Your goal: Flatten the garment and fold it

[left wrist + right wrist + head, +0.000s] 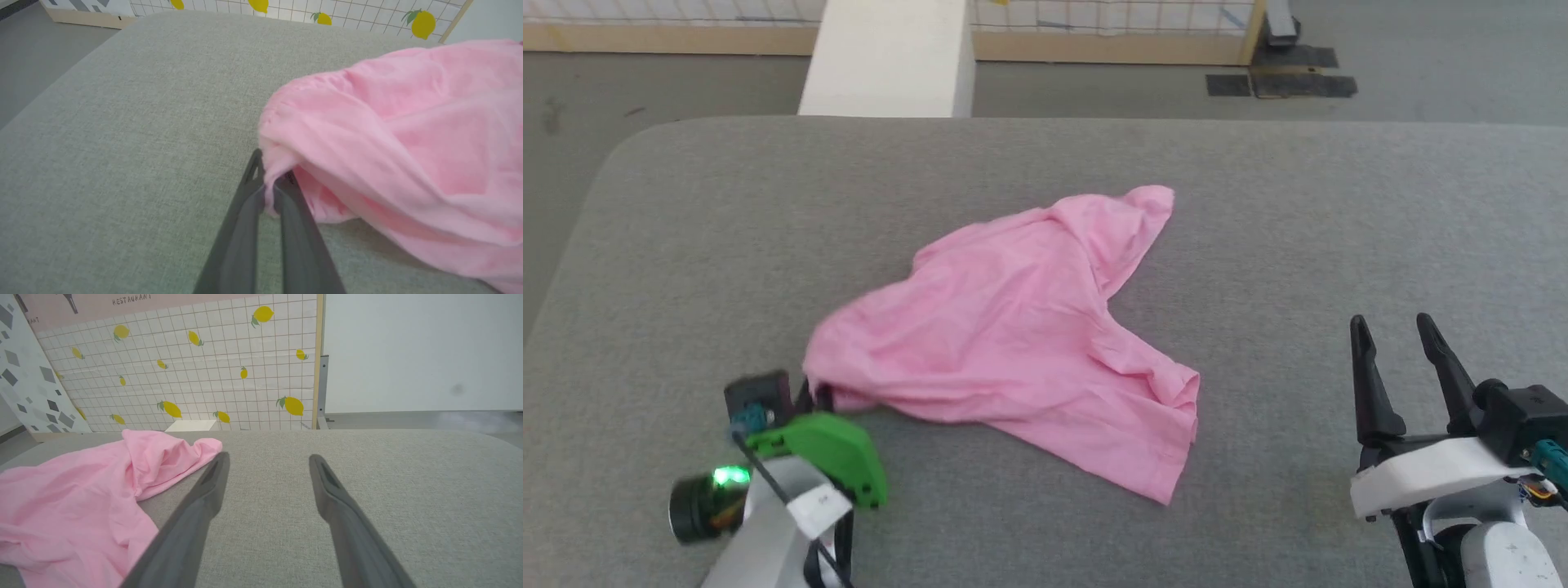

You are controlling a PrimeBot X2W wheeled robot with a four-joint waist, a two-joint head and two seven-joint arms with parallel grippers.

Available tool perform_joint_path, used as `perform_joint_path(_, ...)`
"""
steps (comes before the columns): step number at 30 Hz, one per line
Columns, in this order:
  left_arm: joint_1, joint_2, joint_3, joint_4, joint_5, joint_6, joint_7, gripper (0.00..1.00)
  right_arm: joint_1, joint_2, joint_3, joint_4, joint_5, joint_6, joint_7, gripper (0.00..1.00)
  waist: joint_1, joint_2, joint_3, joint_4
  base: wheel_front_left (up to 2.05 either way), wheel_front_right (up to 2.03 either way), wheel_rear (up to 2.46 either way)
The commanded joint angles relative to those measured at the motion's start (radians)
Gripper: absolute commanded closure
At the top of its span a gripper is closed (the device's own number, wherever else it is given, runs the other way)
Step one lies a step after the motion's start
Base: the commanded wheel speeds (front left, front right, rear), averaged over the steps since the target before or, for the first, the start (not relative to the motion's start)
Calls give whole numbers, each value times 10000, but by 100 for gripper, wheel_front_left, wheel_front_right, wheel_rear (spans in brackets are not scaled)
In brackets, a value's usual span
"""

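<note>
Grey surface (pixel 1298 212), left fingers (pixel 241 228) pinching garment (pixel 1005 327)

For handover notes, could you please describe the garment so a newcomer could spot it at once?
A grey cushioned surface lies before the robot. Near its middle lies the garment, rumpled, one edge pinched by the left gripper. It is the only cloth there, plain pink.

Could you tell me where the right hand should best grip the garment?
Probably the near right corner of the garment, approached low from the right. Its hem edge lies loose on the grey surface, facing the open right hand and opposite the corner the left hand pinches.
</note>
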Motion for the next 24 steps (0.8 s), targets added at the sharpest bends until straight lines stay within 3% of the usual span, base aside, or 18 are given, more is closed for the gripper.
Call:
perform_joint_path(1, 390, 62, -39, -144, -176, -22, 315, 42, 141, -3, 19, -77, 18, -15, 50, 0, 0, 0, -123, 319, 0, 0, 0)
perform_joint_path(2, 566, 52, -55, -265, -286, -57, 490, 0, 146, -3, 33, -87, 25, -15, 70, 0, 0, 0, -130, 380, 0, 0, 0)
perform_joint_path(8, 1386, 60, 183, -1139, -780, -81, 553, 0, 202, -3, 178, -248, -3, -15, 283, 0, 0, 0, -190, 720, 0, 0, 0)
perform_joint_path(14, 2134, 44, 829, -2228, -1049, -199, -820, 0, 299, -3, 415, -514, -50, -15, 749, 0, 0, 0, -219, 1029, 0, 0, 0)
perform_joint_path(15, 2338, -18, 1192, -2886, -797, -317, -1304, 0, 332, -3, 750, -499, -208, -15, 1414, 0, 0, 0, -145, 1194, 0, 0, 0)
perform_joint_path(19, 2362, -430, 1863, -4082, 106, -545, -1400, 0, 188, -3, 1288, -219, -597, -15, 2737, 0, 0, 0, 19, 1420, 0, 0, 0)
perform_joint_path(24, 2333, -1308, 2642, -5107, 1419, -1363, -1405, 0, -364, -3, 1485, 338, -720, -15, 4714, 0, 0, 0, 327, 1696, 0, 0, 0)
